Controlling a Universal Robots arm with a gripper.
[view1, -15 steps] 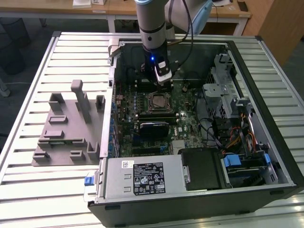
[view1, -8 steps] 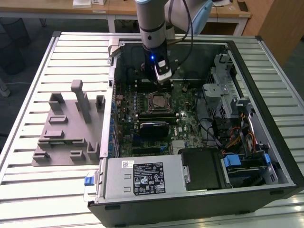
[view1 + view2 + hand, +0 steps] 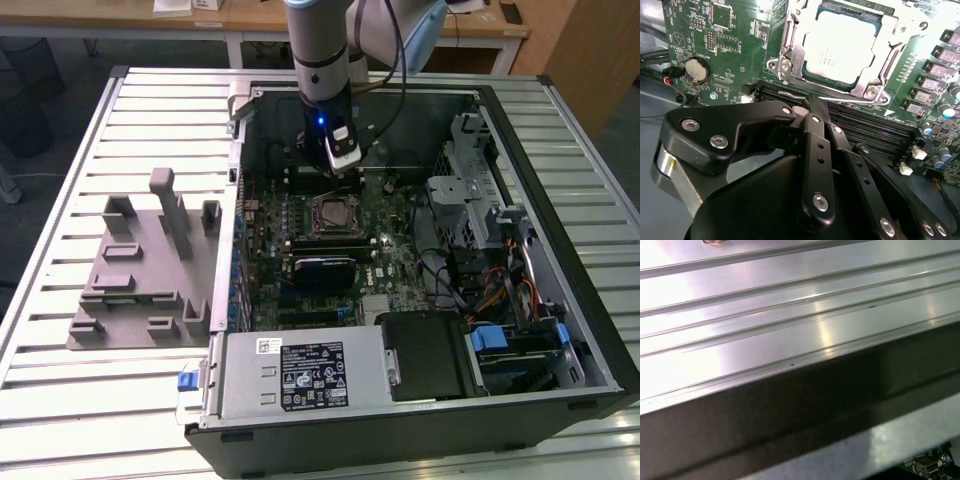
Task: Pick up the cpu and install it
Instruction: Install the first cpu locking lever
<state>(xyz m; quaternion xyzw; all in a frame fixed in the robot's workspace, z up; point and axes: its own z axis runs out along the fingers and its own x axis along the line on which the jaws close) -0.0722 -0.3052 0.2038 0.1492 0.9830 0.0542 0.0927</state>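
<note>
The cpu (image 3: 840, 45), a flat square chip with a silvery top, lies inside the metal-framed socket (image 3: 790, 57) on the green motherboard. In the exterior view the cpu (image 3: 334, 214) sits in the middle of the open computer case (image 3: 560, 130). My gripper (image 3: 338, 170) hangs inside the case just behind the socket, a short way above the board. In the second wrist view its black fingers (image 3: 815, 145) run together to one tip, with the gripper (image 3: 809, 100) shut and nothing between them, over the memory slots beside the socket.
A grey plastic tray (image 3: 140, 280) with upright pegs lies on the slatted metal table (image 3: 790, 305) at the exterior view's left of the case. Inside the case are a power supply (image 3: 300, 375), a drive cage (image 3: 470, 190), cables and the memory slots (image 3: 865, 130).
</note>
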